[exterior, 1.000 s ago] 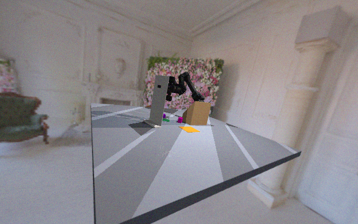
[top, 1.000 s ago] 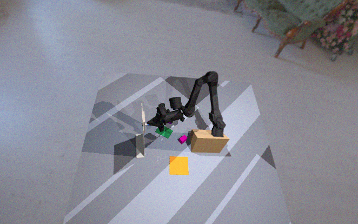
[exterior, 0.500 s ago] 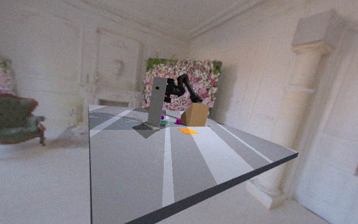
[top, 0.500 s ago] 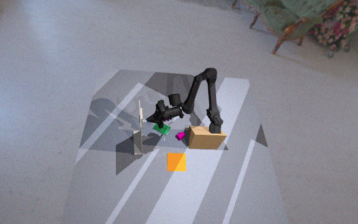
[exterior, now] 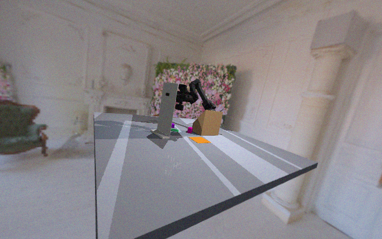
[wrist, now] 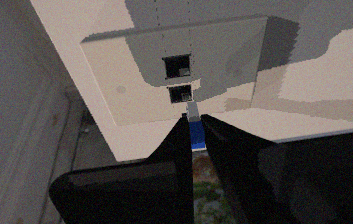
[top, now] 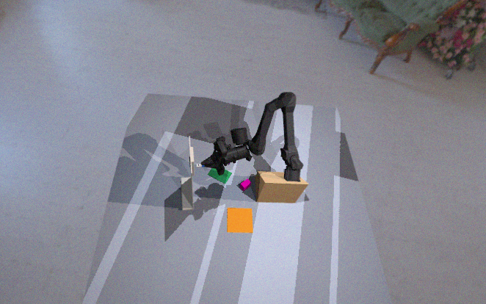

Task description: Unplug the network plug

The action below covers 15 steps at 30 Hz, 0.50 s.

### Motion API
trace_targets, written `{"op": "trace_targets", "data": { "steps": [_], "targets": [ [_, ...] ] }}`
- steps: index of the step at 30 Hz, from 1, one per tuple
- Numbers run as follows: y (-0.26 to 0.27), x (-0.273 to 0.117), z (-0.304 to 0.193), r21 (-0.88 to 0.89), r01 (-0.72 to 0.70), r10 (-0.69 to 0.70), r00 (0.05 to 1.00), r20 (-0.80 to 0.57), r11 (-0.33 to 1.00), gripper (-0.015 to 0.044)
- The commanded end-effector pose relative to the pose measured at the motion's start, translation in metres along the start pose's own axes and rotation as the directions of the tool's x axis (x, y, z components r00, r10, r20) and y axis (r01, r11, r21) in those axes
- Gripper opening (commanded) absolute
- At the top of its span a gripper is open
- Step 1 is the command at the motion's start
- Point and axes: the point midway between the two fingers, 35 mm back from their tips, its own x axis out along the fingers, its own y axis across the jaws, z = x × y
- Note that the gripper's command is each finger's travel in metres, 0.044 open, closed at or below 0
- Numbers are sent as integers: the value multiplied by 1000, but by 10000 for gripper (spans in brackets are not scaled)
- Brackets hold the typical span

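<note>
The plug (top: pixel 198 165) (wrist: pixel 197 135) has a blue body and a pale front end. My gripper (top: pixel 202 165) (wrist: pixel 193 122) is shut on it. The plug is in front of the upright panel (top: pixel 186 194) (exterior: pixel 168 112) (wrist: pixel 142 102), at socket height. Its pale end looks clear of the panel, with a small gap in the top view. In the wrist view the lower socket opening (wrist: pixel 180 94) shows dark and unfilled just above the plug's end. The thin tab cannot be made out. The marked square (top: pixel 239 219) (exterior: pixel 199 139) is orange, flat on the table, with nothing on it.
A green slab (top: pixel 219 175) (exterior: pixel 175 130) lies below the gripper. A magenta block (top: pixel 244 184) (exterior: pixel 189 130) lies beside the wooden box (top: pixel 280 193) (exterior: pixel 212 123) under the arm's base. A purple object (exterior: pixel 173 125) is near the green slab. Another opening (wrist: pixel 178 66) is above the lower socket.
</note>
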Motion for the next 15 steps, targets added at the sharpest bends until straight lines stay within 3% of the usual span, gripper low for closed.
{"op": "trace_targets", "data": {
  "steps": [1, 15],
  "targets": [
    [1, -3, 1, -2, -2, 2, 1000, 8, 1000, 0],
    [1, -10, -4, -1, -2, 2, 1000, 8, 1000, 0]
  ]
}}
